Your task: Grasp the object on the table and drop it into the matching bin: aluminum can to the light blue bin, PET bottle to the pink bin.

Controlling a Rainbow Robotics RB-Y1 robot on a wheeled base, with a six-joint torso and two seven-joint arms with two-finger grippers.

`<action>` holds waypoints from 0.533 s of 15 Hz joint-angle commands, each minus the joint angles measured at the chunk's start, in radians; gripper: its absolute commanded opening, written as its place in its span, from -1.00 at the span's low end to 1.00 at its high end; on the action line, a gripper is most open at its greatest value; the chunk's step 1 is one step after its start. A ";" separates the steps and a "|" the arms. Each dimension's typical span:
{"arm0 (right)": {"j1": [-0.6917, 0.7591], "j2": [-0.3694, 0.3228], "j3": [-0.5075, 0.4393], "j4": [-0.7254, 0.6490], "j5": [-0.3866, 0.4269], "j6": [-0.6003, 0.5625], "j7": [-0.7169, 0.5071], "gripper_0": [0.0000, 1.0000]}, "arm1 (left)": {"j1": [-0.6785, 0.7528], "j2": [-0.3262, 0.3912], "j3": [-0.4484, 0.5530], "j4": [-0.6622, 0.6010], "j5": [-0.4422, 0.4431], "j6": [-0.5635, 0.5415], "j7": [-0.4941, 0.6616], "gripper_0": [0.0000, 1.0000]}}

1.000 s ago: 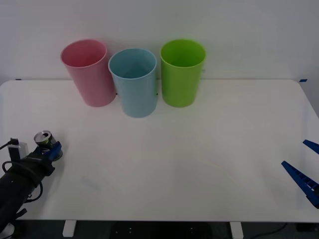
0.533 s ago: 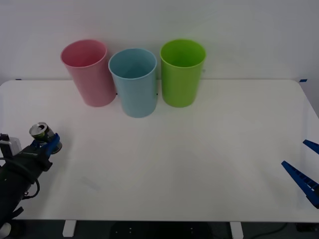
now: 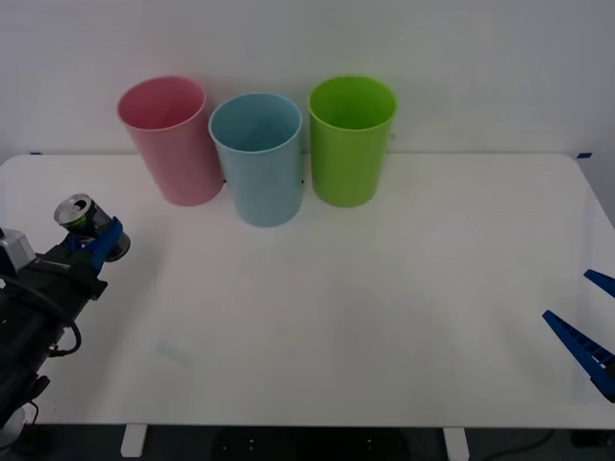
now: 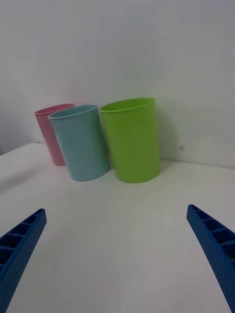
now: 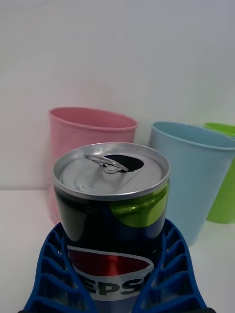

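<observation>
Front view: the can (image 3: 81,215) is clamped between the blue fingers of the left gripper (image 3: 96,242) and held above the table (image 3: 384,288) at its left edge, well apart from the pink bin (image 3: 173,139) and blue bin (image 3: 258,158). The right gripper (image 3: 583,331), jaws apart, is parked at the right edge.

The left arm (image 3: 34,322) is black with thin black cables and a small white block; both claws, left (image 3: 96,252) and right (image 3: 584,336), have blue ribbed fingers (image 5: 166,274).
</observation>
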 commanded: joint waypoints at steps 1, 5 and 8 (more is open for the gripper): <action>0.000 0.000 0.000 0.000 0.000 0.000 0.000 1.00 | 0.001 0.000 -0.041 -0.095 -0.005 0.080 0.071 -1.00; 0.000 0.000 0.000 0.000 0.000 0.000 0.000 1.00 | 0.001 0.000 -0.057 -0.220 -0.065 0.120 0.281 -1.00; 0.000 0.000 0.000 0.000 0.000 0.000 0.000 1.00 | -0.020 -0.001 -0.069 -0.286 -0.117 0.150 0.415 -1.00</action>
